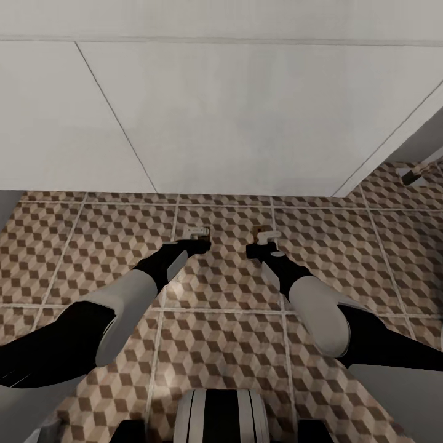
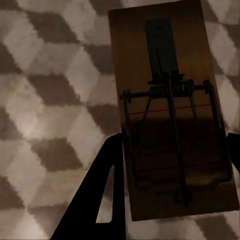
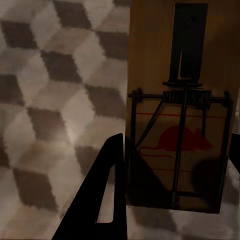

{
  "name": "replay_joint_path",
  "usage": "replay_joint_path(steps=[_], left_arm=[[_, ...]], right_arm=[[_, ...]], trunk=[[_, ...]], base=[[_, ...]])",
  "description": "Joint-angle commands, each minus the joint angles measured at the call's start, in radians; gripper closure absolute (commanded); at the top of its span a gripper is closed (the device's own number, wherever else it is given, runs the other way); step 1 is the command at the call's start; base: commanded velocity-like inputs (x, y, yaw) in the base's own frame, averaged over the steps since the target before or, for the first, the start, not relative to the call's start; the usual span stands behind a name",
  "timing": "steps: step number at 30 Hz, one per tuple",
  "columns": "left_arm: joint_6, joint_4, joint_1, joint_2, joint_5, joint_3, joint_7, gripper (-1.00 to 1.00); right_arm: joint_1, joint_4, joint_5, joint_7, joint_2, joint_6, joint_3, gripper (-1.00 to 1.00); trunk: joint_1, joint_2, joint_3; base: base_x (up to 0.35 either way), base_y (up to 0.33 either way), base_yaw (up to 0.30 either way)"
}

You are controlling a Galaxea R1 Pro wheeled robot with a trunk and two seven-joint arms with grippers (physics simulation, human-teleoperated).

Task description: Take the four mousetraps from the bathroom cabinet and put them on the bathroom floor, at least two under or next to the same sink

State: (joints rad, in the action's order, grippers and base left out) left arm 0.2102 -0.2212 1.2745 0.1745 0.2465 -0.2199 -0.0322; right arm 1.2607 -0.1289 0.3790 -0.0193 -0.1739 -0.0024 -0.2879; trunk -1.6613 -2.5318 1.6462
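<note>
Each pincer clamps one flat tan wooden mousetrap with dark wire springs: the left pincer (image 1: 198, 234) its mousetrap (image 2: 172, 110), the right pincer (image 1: 266, 236) another mousetrap (image 3: 182, 107), above the cube-patterned bathroom floor (image 1: 234, 344), at twelve o'clock.

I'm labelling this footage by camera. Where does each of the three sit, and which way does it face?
Head view: on the head, looking down at the bathroom floor; both arms show.
Left wrist view: by the left hand, facing a mousetrap it holds.
Right wrist view: by the right hand, facing another mousetrap.
All share the tiles.
</note>
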Motion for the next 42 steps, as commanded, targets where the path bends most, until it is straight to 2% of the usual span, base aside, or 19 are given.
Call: replay_joint_path(steps=[1,8,20,39,42], left_arm=[[0.005,-0.001,0.000,0.000,0.007,-0.004,-0.005,1.00],[0.005,-0.001,0.000,0.000,0.007,-0.004,-0.005,1.00],[0.005,-0.003,0.000,0.000,0.007,-0.004,-0.005,1.00],[0.005,-0.003,0.000,0.000,0.007,-0.004,-0.005,1.00],[0.005,-0.003,0.000,0.000,0.007,-0.004,-0.005,1.00]], right_arm=[[0.000,0.000,0.009,-0.001,-0.001,-0.001,-0.008,1.00],[0.000,0.000,0.009,-0.001,-0.001,-0.005,-0.008,1.00],[0.000,0.000,0.009,-0.001,-0.001,-0.005,-0.008,1.00],[-0.003,0.000,0.009,-0.001,-0.001,-0.005,-0.008,1.00],[-0.004,0.000,0.009,-0.001,-0.001,-0.005,-0.008,1.00]], trunk=[[0.000,0.000,0.001],[0.000,0.000,0.001],[0.000,0.000,0.001],[-0.009,-0.005,0.074],[-0.009,-0.005,0.074]], base=[[0.299,0.000,0.000],[0.228,0.000,0.000],[0.027,0.000,0.000],[0.000,0.000,0.000],[0.000,0.000,0.000]])
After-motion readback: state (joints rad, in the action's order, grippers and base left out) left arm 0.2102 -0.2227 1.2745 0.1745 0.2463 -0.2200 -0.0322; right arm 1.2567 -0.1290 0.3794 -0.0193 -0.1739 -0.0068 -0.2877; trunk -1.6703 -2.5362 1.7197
